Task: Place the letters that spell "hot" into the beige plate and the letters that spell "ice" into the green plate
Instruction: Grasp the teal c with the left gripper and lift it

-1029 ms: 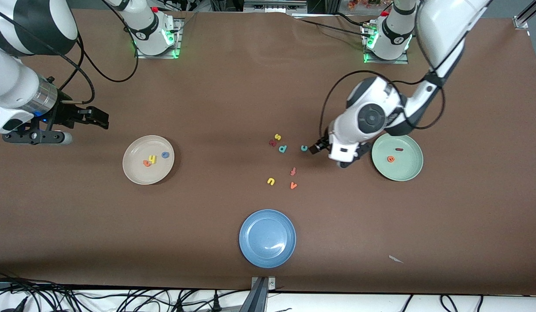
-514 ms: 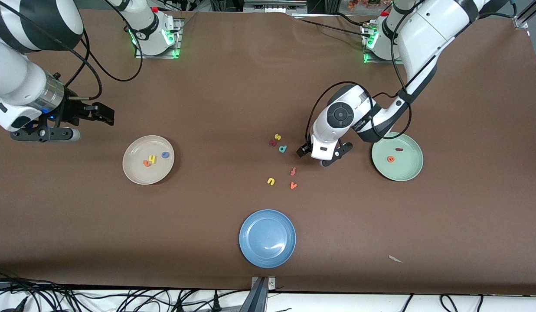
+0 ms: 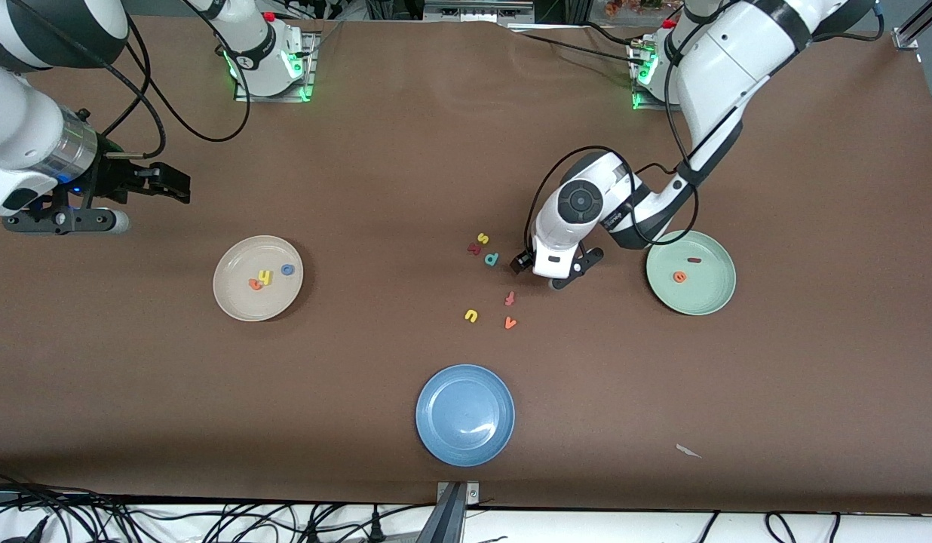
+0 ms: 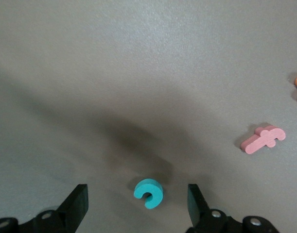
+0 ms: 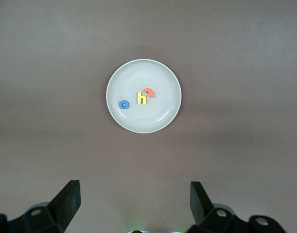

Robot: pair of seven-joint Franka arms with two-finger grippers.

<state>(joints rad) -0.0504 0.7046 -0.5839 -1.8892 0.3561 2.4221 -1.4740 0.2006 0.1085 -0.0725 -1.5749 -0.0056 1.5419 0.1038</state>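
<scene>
Right gripper (image 3: 176, 186) hangs wide open above bare bench (image 3: 375, 166), the beige plate (image 3: 236, 302) holding h (image 3: 265, 277), o (image 3: 287, 269) and t (image 3: 255, 284). Teal c (image 4: 148, 193) lies on the bench between the left gripper's (image 4: 138, 204) spread fingers (image 4: 78, 201), untouched; i (image 3: 694, 260) and e (image 3: 680, 277) sit in the green plate (image 3: 711, 302).

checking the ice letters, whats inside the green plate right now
The green plate holds the orange e and dark red i; no c there, nothing covers its inside.

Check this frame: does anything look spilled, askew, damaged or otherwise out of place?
Little stands out. A small pale scrap lies on the table toward the left arm's end, nearer the front camera than the green plate; it belongs to no plate or letter group. The plates sit flat and the letters lie flat, none visibly damaged.
</scene>
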